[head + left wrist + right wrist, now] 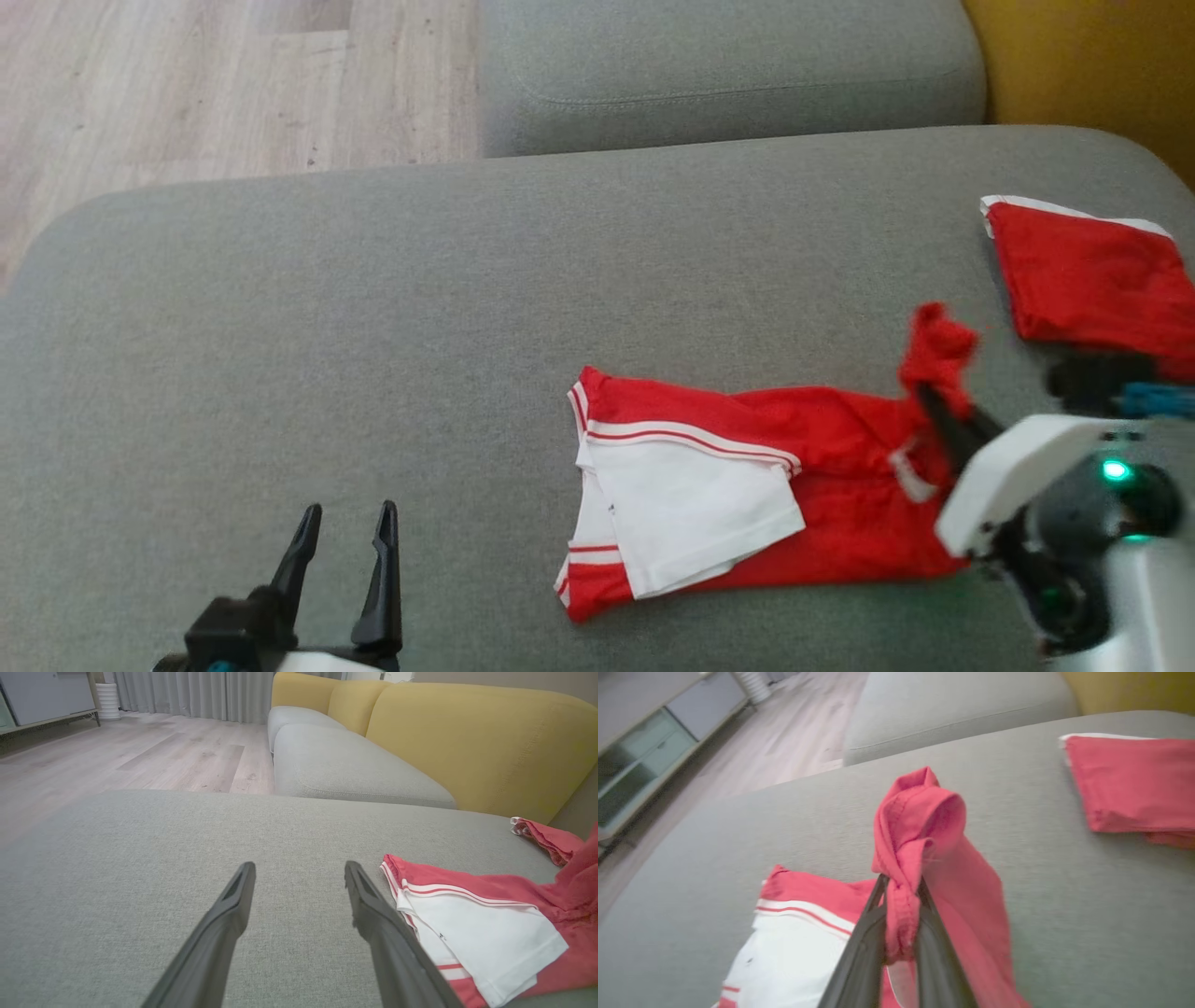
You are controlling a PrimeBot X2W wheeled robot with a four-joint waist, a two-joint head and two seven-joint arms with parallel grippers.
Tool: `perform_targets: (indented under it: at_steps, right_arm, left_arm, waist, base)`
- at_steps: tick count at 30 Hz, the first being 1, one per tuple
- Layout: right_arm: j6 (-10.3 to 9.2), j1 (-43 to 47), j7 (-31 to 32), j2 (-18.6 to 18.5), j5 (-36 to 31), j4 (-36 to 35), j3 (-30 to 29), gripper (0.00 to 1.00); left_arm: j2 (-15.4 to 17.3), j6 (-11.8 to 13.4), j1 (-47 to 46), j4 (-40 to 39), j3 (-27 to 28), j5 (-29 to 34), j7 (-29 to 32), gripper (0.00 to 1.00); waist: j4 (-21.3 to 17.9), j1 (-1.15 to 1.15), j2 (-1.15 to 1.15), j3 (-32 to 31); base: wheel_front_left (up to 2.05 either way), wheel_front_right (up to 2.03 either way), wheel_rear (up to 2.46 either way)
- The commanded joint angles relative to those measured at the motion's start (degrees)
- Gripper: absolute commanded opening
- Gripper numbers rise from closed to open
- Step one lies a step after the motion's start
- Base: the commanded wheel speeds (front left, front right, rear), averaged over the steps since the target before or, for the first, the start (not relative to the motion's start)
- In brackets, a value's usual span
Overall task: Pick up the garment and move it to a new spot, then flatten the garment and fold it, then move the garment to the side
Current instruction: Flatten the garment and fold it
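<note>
Pinching a bunch of the red-and-white garment [840,439], right gripper [929,397] clamped tight.
Garment lies right of centre by the near edge of the cushion [327,308]; left gripper [350,513] gapes empty at the near-left corner.

A grey sofa cushion [280,327] bears a red-and-white garment [709,485] and, apart, a folded red cloth [1092,280].

a home living room: a sofa [187,826] with grey seat cushions [350,770] and yellow back cushions [467,742] at upper right, pale wood floor [140,760], grey curtains [196,695] and a low cabinet [46,693] at upper left.
</note>
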Motion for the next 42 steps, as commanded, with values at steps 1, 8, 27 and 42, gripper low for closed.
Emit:
perform_targets:
  at_steps: [1, 8, 27, 42]
  right_arm:
    - [0.37, -1.77, 0.27, 0.12, 0.77, -2.75, 1.94, 0.00]
    - [0.37, -1.62, -3.08, 1.15, 7.42, -0.90, 12.38, 0.00]
    - [0.37, -12.24, -16.22, 1.19, 16.73, 18.59, 26.61, 0.02]
    - [0.37, -17.68, -25.23, 1.19, 22.76, 23.35, 32.42, 1.00]
  left_arm:
    - [0.48, -0.23, -3.08, -1.38, 1.90, -0.62, -0.83, 1.00]
    - [0.35, -0.72, -3.68, -0.86, 1.76, -0.79, -1.01, 1.00]
    - [-1.66, -2.00, -5.94, 1.69, 0.73, -0.98, -2.10, 1.00]
    - [-2.44, -2.53, -6.31, 3.36, -0.06, -1.24, -2.47, 1.00]
  waist:
    - [0.23, 0.00, 0.00, 0.03]
    - [2.21, 0.00, 0.00, 0.48]
    - [5.70, 0.00, 0.00, 2.63]
    - [5.09, 0.00, 0.00, 1.64]
  base:
    - [0.00, 0.00, 0.00]
    - [0.00, 0.00, 0.00]
    - [0.00, 0.00, 0.00]
    - [0.00, 0.00, 0.00]
